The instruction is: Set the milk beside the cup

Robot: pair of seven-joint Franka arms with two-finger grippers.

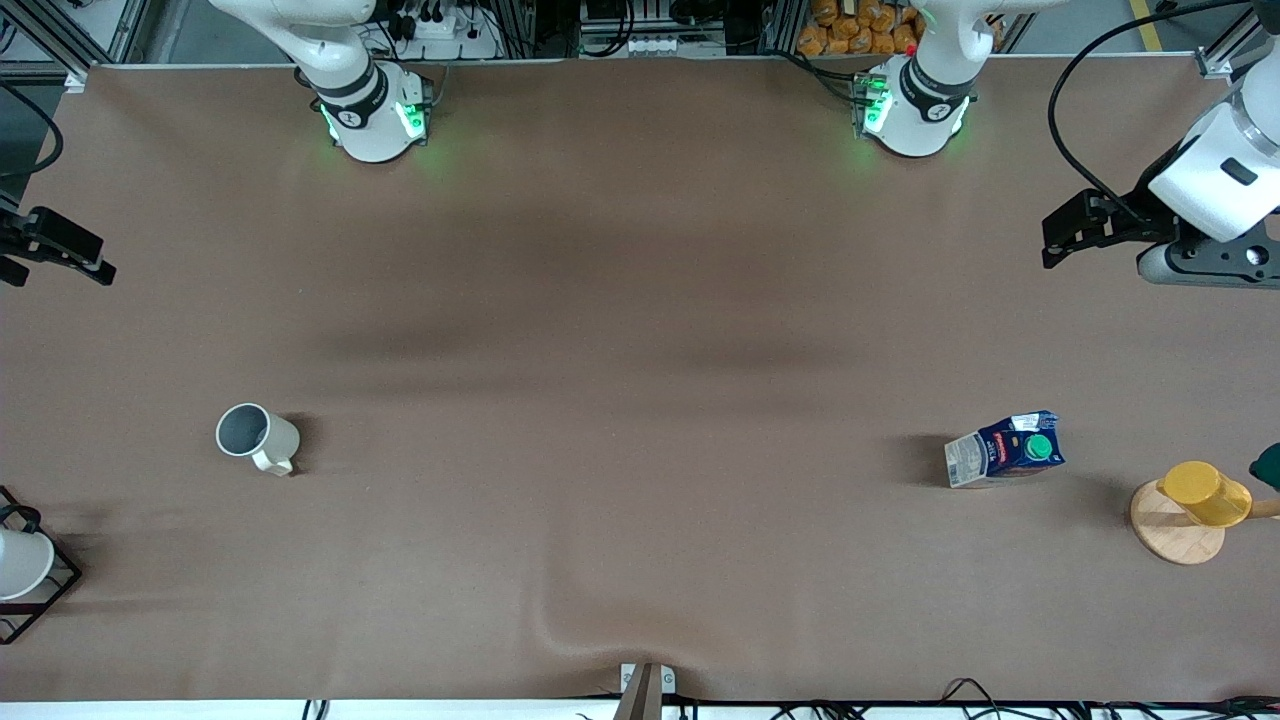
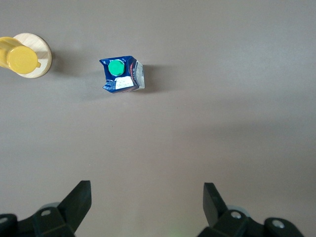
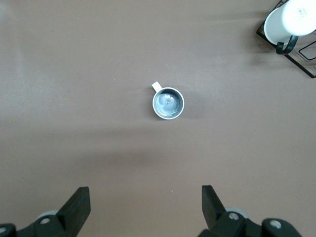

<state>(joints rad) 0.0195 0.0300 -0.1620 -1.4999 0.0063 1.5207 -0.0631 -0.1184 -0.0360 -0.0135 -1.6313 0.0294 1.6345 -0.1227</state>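
Note:
The milk (image 1: 1005, 450), a dark blue carton with a green cap, stands on the table toward the left arm's end; it also shows in the left wrist view (image 2: 122, 74). The cup (image 1: 257, 438), an off-white mug with a grey inside, stands upright toward the right arm's end and shows in the right wrist view (image 3: 168, 102). My left gripper (image 1: 1060, 235) hangs open and empty over the table's edge at the left arm's end, well apart from the milk (image 2: 147, 190). My right gripper (image 1: 70, 255) hangs open and empty over the edge at the right arm's end (image 3: 145, 193).
A yellow cup on a wooden disc stand (image 1: 1205, 493) is beside the milk, at the left arm's end (image 2: 19, 58). A white cup in a black wire rack (image 1: 20, 565) sits at the right arm's end, nearer the front camera than the mug (image 3: 291, 19).

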